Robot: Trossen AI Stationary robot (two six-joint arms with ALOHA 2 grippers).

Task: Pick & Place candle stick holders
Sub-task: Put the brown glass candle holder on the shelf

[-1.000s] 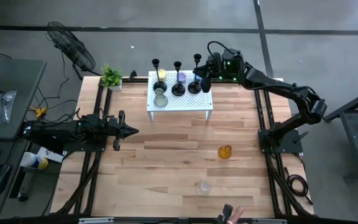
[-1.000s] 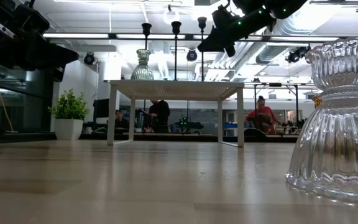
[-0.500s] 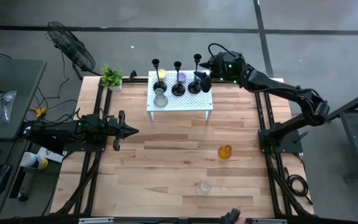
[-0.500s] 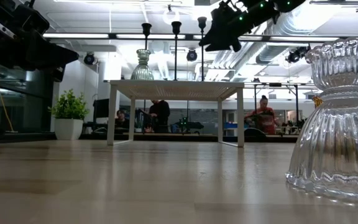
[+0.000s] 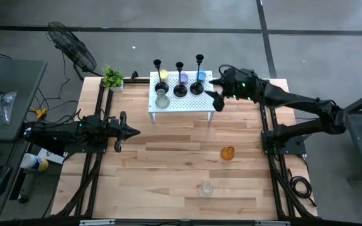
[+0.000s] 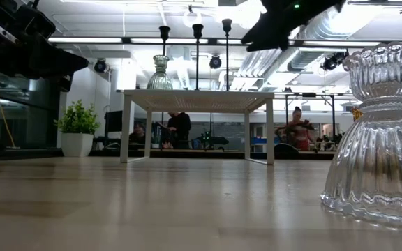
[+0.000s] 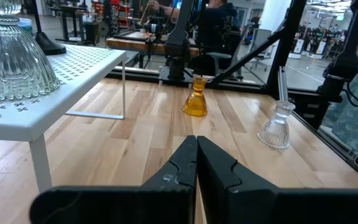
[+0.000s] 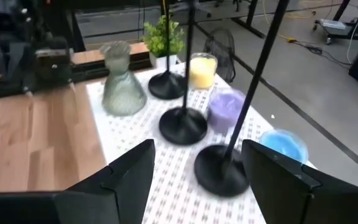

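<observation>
Three slim black candlesticks point(image 5: 180, 78) stand on their round bases on a white perforated stand point(image 5: 181, 103) at the far side. Beside them on the stand are a yellow cup point(image 5: 162, 75), a purple cup point(image 5: 183, 78), a blue cup point(image 5: 202, 76) and a pale green glass holder point(image 5: 161, 99). An amber cup point(image 5: 227, 152) and a clear glass holder point(image 5: 205, 188) stand on the table. My right gripper point(image 5: 213, 95) hovers open and empty at the stand's right end; its wrist view point(image 8: 194, 171) looks over the candlestick bases. My left gripper point(image 5: 127, 131) waits shut at the table's left.
A small green potted plant point(image 5: 112, 78) stands at the far left corner. The clear holder looms close in the low view point(image 6: 379, 139). Bare wood lies between the stand and the two cups on the table. People work in the room behind.
My right gripper has drawn back from over the stand's right end, moving mostly toward the table's near side. The blue cup, which it covered before, now shows standing beside the rightmost candlestick.
</observation>
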